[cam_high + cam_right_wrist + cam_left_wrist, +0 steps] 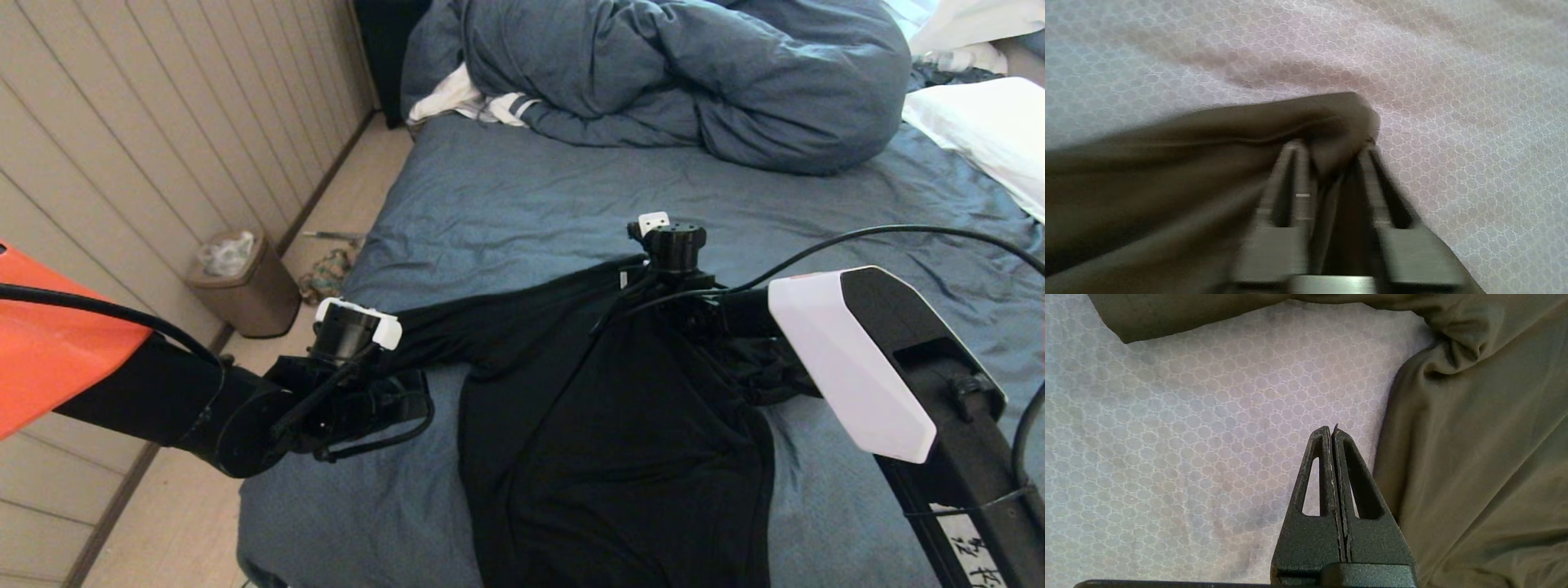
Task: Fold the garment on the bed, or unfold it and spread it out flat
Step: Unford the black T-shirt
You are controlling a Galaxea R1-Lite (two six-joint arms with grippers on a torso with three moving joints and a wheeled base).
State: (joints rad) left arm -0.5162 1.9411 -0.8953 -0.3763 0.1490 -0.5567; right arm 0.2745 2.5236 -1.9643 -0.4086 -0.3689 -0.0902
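garment (pixel 604 425): black T-shirt, plain side up, near the bed's front edge toward its left side; one sleeve drawn out toward the left edge, lower hem running off the front edge of view.
bed (pixel 522 204): slate-blue sheet, wrinkled; carries the shirt, with the duvet (pixel 678 73) bunched at the far side, well apart.
long axis: body runs front to back on the bed; stretched sleeve lies across it, pointing at the left edge.
left gripper (pixel 1334 430): fingers pressed together, nothing between them; over bare sheet just beside the shirt's side edge, under the sleeve; cloth lies to one side of the tips, not touching.
right gripper (pixel 1331 153): at the shirt's far edge, around the collar or shoulder; fingers partly spread with a fold of black fabric between them; whether the fold is gripped or slipping free cannot be told.
nearer arm: right for the far edge; left for the sleeve and side seam.
judged turn of the next move: likely on clearing the right fingers from the far fold.
writing: black characters on a white label low on the right arm (pixel 980 547), too cropped to read; no graphic or lettering showing on the shirt.
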